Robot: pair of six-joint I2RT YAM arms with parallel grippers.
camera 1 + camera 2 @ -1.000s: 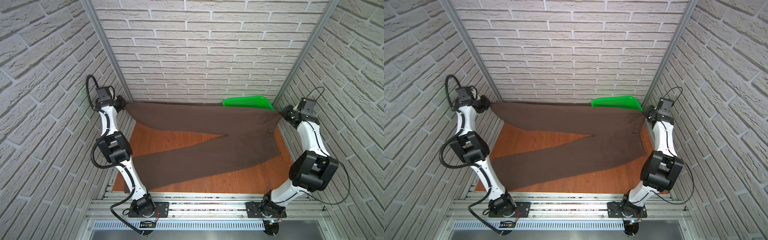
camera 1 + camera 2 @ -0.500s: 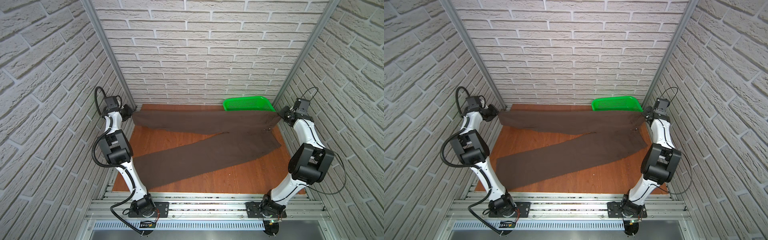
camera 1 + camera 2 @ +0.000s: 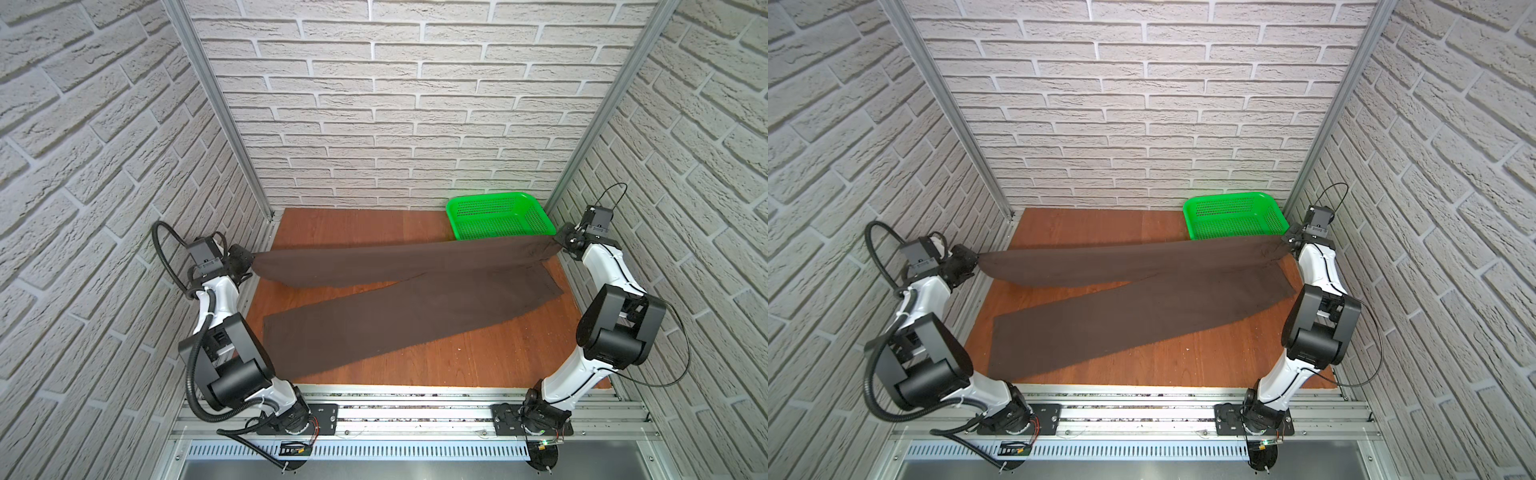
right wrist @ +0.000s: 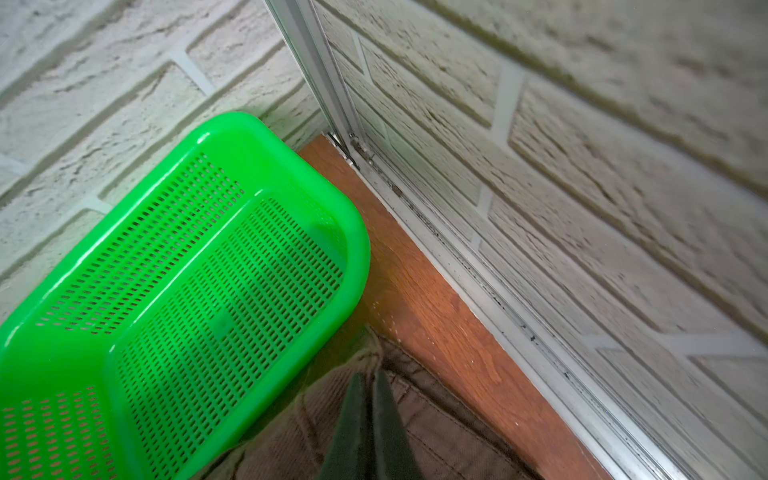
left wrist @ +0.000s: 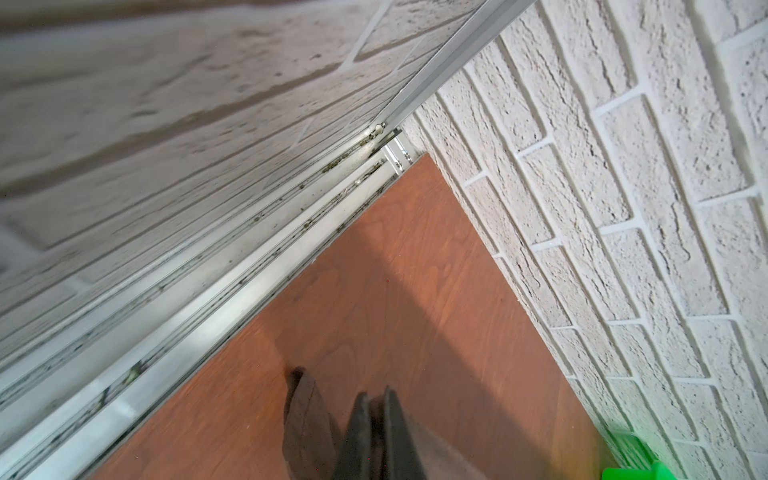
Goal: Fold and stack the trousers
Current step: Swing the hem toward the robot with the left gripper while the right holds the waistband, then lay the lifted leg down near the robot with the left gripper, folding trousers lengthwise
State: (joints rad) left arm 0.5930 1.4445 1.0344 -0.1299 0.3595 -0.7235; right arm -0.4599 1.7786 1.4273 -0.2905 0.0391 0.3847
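The dark brown trousers [image 3: 415,316] stretch across the wooden table [image 3: 353,224] in both top views, waist to the right. The near leg [image 3: 1121,328] lies flat. The far leg [image 3: 1100,266] hangs taut just above the table between my two grippers. My left gripper [image 3: 249,264] is shut on that leg's hem at the left edge; the left wrist view shows the fingers [image 5: 357,432] pinched on fabric [image 5: 305,424]. My right gripper [image 3: 561,243] is shut on the waistband corner by the right wall, with its closed fingers [image 4: 353,415] on the seamed cloth [image 4: 436,428].
A green perforated basket [image 3: 453,220], with nothing in it, stands in the back right corner, just behind the held waistband. Brick walls and metal rails close in on three sides. A bare strip of table runs along the back wall.
Both grippers have come down and toward the front with the far leg still held. The back strip of table and more of the basket now show.
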